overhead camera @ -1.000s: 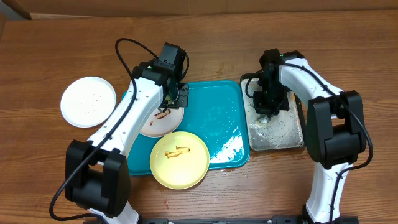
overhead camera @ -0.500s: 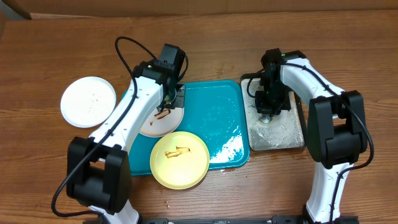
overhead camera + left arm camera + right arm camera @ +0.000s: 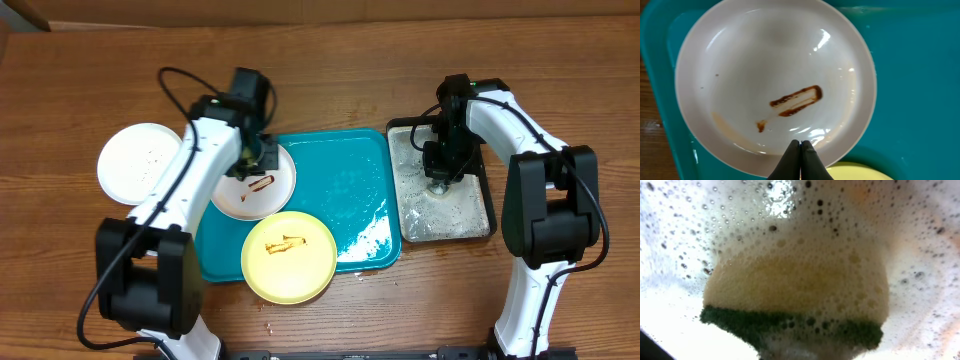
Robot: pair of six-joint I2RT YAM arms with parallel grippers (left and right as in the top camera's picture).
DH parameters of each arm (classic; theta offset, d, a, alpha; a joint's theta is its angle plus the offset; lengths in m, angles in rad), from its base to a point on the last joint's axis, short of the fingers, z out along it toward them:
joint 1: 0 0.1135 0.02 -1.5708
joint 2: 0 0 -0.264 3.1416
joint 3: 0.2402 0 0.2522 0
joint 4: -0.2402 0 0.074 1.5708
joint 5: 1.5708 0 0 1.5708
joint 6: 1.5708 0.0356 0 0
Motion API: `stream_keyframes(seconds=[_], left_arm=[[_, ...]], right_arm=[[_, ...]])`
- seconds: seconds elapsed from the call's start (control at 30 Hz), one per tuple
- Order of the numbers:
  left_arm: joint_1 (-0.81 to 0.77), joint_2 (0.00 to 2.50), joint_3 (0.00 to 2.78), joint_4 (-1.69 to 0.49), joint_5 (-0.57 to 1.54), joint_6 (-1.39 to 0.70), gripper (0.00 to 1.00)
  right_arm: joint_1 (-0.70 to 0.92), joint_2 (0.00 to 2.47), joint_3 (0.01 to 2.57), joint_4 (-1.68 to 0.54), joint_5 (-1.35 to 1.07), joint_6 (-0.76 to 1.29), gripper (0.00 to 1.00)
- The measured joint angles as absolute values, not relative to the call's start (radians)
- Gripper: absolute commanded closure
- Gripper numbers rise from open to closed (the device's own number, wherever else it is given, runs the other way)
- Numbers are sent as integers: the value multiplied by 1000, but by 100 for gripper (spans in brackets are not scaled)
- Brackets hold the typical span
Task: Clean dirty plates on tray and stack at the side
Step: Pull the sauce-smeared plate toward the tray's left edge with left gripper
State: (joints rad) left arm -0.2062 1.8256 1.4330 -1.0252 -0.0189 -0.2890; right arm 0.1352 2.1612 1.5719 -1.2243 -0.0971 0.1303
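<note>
The smeared plate [image 3: 765, 60], at the tray's [image 3: 350, 190] left edge, is not pinched by the left pincer [image 3: 801, 146]. The sponge [image 3: 795, 280] is held by the right pincer [image 3: 437, 180].

A brown wood-grain table [image 3: 330, 70] fills the view under even light.

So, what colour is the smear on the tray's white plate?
The smear on the white plate is dark brown; left wrist view.
</note>
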Motion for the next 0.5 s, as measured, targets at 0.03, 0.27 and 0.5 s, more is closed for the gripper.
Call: stream_keyframes(seconds=[0.03, 0.27, 0.5], left_arm=[[-189, 1826, 1433, -1028, -19, -289, 96], [-72, 1826, 1433, -1044, -19, -290, 79], [-8, 1826, 1428, -1019, -19, -279, 56]], right_arm=[[135, 2161, 1571, -1225, -97, 130, 96], [135, 2161, 1572, -1231, -100, 130, 96], [135, 2161, 1572, -1232, -101, 129, 96]])
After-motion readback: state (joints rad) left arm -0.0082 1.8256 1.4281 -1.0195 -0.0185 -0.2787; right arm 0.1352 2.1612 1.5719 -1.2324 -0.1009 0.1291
